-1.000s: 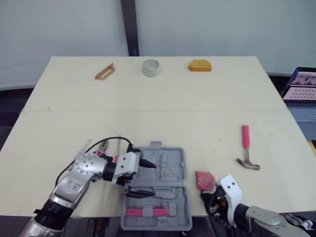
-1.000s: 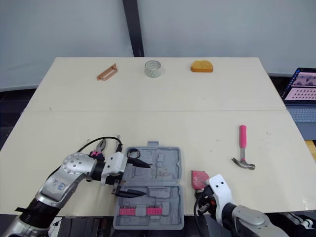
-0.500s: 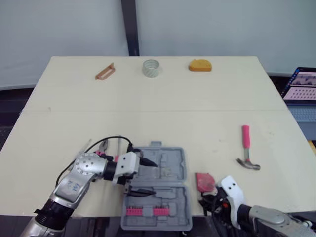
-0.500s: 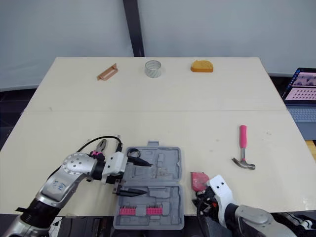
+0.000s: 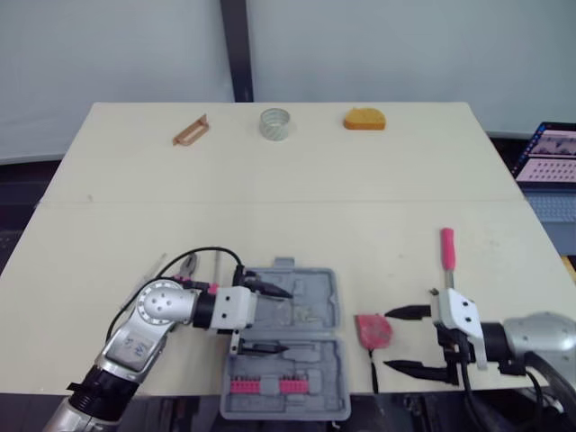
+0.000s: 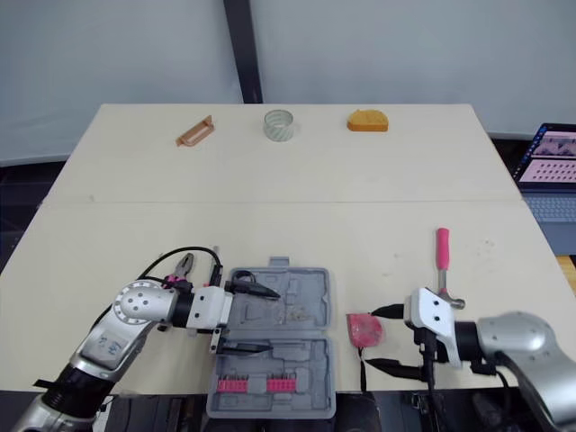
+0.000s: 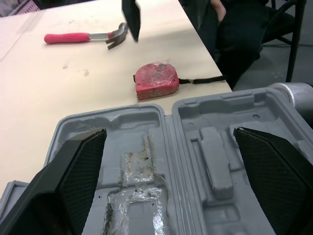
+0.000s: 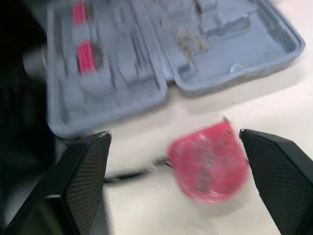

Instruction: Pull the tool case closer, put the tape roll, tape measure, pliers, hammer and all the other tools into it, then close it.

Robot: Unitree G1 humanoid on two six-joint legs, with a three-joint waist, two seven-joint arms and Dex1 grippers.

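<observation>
Two claws are in play, both spread wide and pinching nothing. Your left gripper (image 5: 283, 320) hangs over the left side of the open tool case (image 5: 315, 297), one finger above each half. That reads as a steadying post, ready to press down should the case slide. The case lies at the near edge of the tabletop (image 5: 297, 207), and its near half seems to jut past that edge, so the pull-closer step looks done.

Your right gripper (image 5: 388, 339) points at the red tape measure (image 5: 373, 329), which lies just right of the case by the near edge. The fingers are still well above it and not touching it, so a grasp looks like the step in hand. Its black strap trails toward the near edge, so mind it when you lift.

The other tools are all on the tabletop:
- The pliers (image 5: 186, 266) lie left of the case, beside your left arm.
- The hammer (image 5: 447, 252) lies toward the right edge.
- The tape roll (image 5: 275, 123), a brown tool (image 5: 190, 131) and an orange object (image 5: 364, 118) sit along the far edge.
</observation>
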